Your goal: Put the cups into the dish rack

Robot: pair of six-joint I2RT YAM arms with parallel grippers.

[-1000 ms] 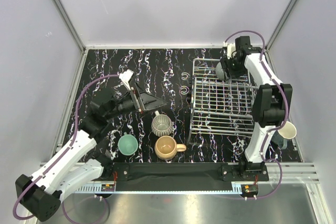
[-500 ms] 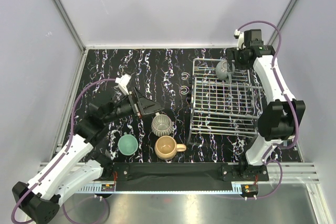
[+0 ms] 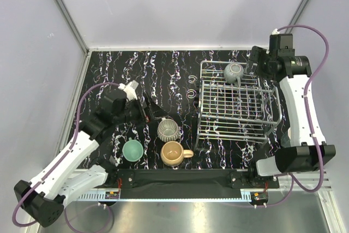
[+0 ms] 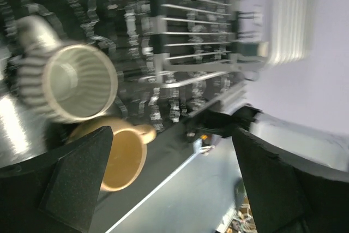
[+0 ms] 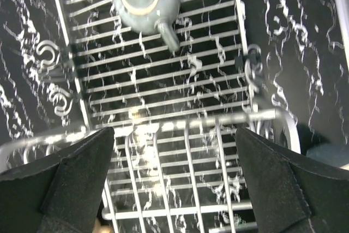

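Left claw point(image 3: 157, 112) hangs over the desk point(image 3: 109, 69), its jaws spread wide and holding nothing. The striped cup point(image 3: 169, 129) stands mouth-up just beside it, on the side toward the arm bases and the dish rack point(image 3: 235, 114). From the wrist view, the cup's open mouth sits off to one side of the gap between the fingers, not centred in it.

The tan cup point(image 3: 173, 153) stands next to the striped one with its handle toward the rack. The teal-green cup point(image 3: 132, 150) stands near them.

Right claw point(image 3: 254, 64) is also open and empty above the rack's far corner. The grey-green cup point(image 3: 234, 72) rests there, upturned on the wires.

Three of the loose cups lie on the left arm's side, so that arm looks the nearer for the next pick.
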